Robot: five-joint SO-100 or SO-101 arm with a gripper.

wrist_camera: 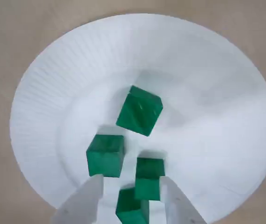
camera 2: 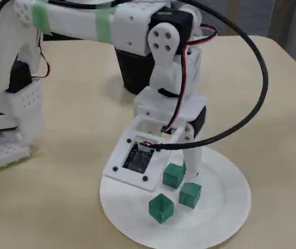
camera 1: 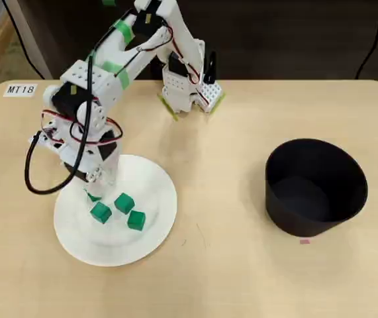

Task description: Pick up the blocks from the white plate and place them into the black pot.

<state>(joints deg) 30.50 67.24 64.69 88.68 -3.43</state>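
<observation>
Green cubes sit on the white plate at my overhead view's left; one is half hidden under the arm. The black pot stands well apart on the desk, far from the label. In the wrist view, my pincer is spread around two cubes. In the fixed view, the arm blocks the pot; I count three cubes.

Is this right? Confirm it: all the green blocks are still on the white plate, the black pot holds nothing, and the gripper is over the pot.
One thing is wrong: the gripper is over the white plate, not over the black pot. The overhead view shows it, and the wrist view shows its fingers straddling the green blocks. The rest stands.
</observation>
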